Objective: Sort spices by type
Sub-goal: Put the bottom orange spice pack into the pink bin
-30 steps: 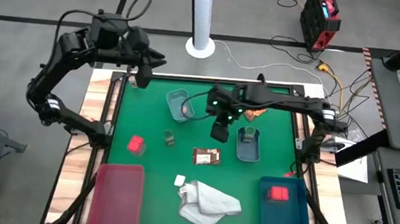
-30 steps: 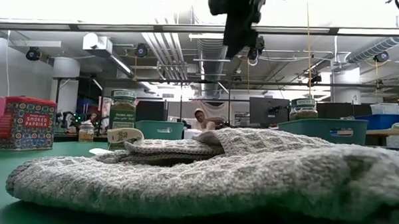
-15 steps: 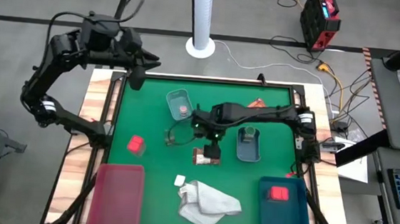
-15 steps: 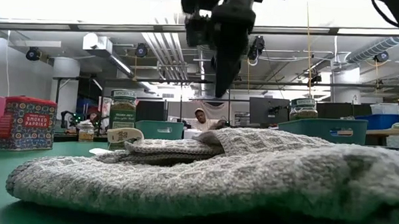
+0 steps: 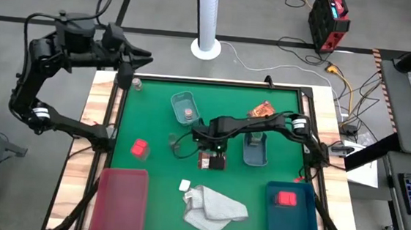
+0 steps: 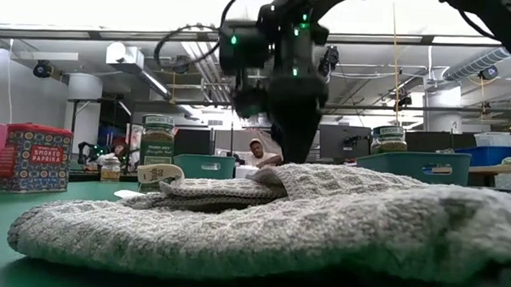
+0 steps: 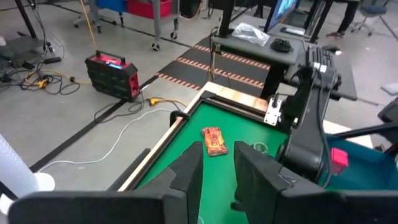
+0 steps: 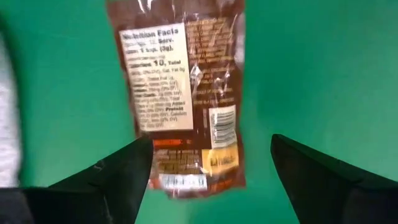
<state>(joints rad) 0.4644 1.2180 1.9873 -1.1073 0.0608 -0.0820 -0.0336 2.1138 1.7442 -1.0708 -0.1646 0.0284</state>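
My right gripper (image 5: 213, 154) hangs open over the brown packet (image 5: 211, 160) lying flat mid-table. In the right wrist view its fingers (image 8: 118, 174) stand on either side of the packet's (image 8: 183, 87) one end, apart from it. In the low view the gripper (image 6: 295, 136) dips behind the white cloth (image 6: 261, 220). My left gripper (image 5: 125, 76) waits beyond the table's far left corner, open by a narrow gap (image 7: 217, 163) and holding nothing. A red-orange packet (image 5: 262, 110) lies near the far edge. A greenish jar (image 5: 174, 140) and a red block (image 5: 139, 149) stand on the mat.
A pale tray (image 5: 179, 98) holds a pink-topped jar (image 5: 189, 113); another tray (image 5: 255, 157) holds a greenish jar (image 5: 257, 136). A pink bin (image 5: 120, 200) and a dark blue bin (image 5: 285, 220) with a red block (image 5: 285, 198) flank the white cloth (image 5: 213, 207) at the near edge.
My right gripper has moved from beside the right-hand tray toward the table's near edge, and down, until it hangs low over the brown packet. My left arm has drawn back from the far left corner, away from the table toward the left.
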